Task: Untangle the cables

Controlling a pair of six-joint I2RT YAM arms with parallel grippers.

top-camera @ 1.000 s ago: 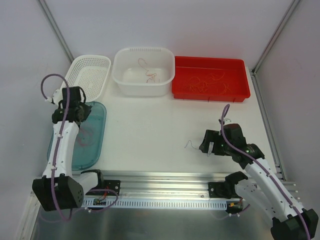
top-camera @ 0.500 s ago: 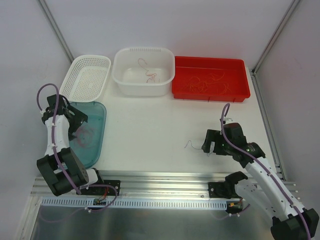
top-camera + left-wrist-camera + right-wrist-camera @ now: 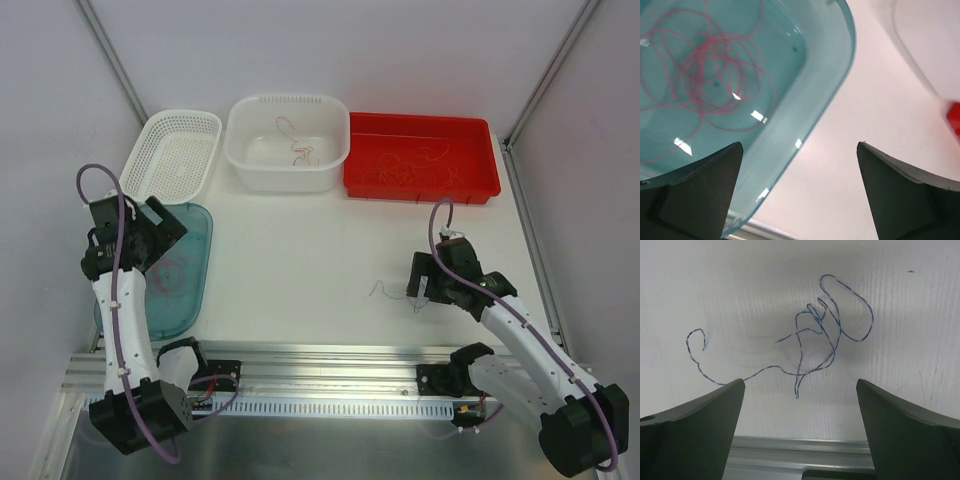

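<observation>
A tangle of pink cables [image 3: 705, 75] lies in loops in the teal tray [image 3: 825, 85], also faintly visible from above as pink cables [image 3: 172, 268]. My left gripper [image 3: 800, 145] stands open and empty over the tray's right rim; from above it [image 3: 152, 238] is at the tray's [image 3: 205, 250] far left part. A thin dark blue cable [image 3: 815, 335] lies curled on the white table. My right gripper [image 3: 800, 381] hangs open just short of it, holding nothing. From above, the right gripper [image 3: 414, 284] is right of that cable [image 3: 385, 292].
At the back stand a white mesh basket [image 3: 175, 150], a white tub [image 3: 330, 150] with a few cables [image 3: 295, 150], and a red tray [image 3: 480, 175] with several cables [image 3: 415, 165]. An aluminium rail [image 3: 320, 365] runs along the near edge.
My left gripper has opened from shut and shifted slightly toward the near edge, with pink cables lying in the tray. The right gripper has shifted slightly and stays open.
</observation>
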